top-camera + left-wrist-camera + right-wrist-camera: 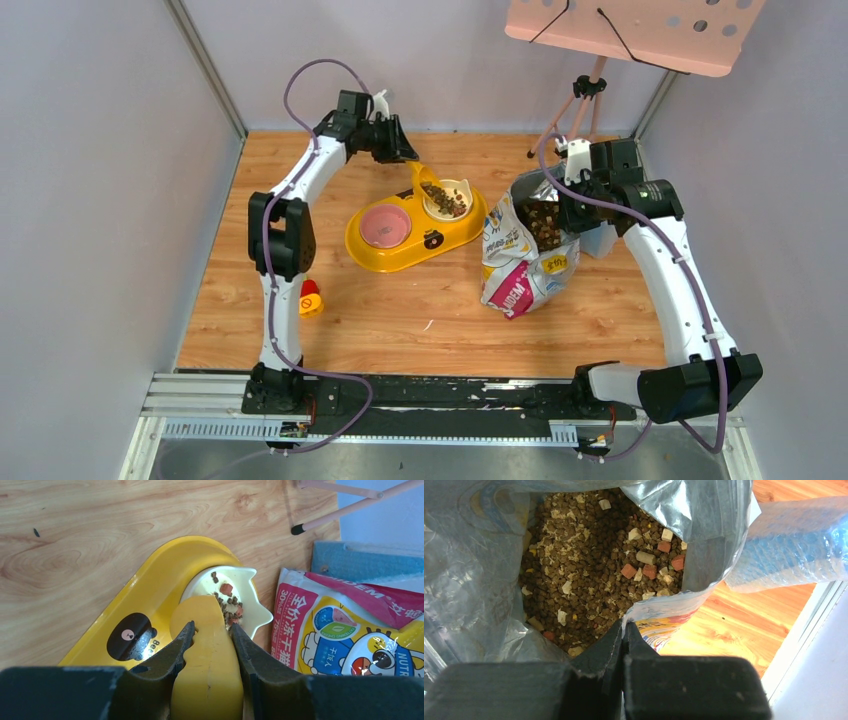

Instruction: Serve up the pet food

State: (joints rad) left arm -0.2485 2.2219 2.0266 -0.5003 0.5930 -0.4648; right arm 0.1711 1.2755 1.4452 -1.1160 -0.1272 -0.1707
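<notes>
My left gripper [211,626] is shut on the handle of a yellow scoop [207,660], tipped over the white bowl [257,615] of a yellow double feeder [150,595]. Brown pet food [229,605] lies in that bowl at the scoop's mouth. In the top view the scoop [427,180] hangs from the left gripper [402,150] at the feeder's [400,258] far side; its pink bowl [385,227] holds nothing. My right gripper [625,626] is shut on the rim of the open foil bag [704,530], which is full of pet food [589,565].
The bag [520,275] stands right of the feeder. Blue bubble wrap [784,545] lies just right of it. A small red and yellow object [310,298] sits by the left arm. Tripod legs [575,110] and a pink perforated board [640,30] are at the back right. Walls close in both sides.
</notes>
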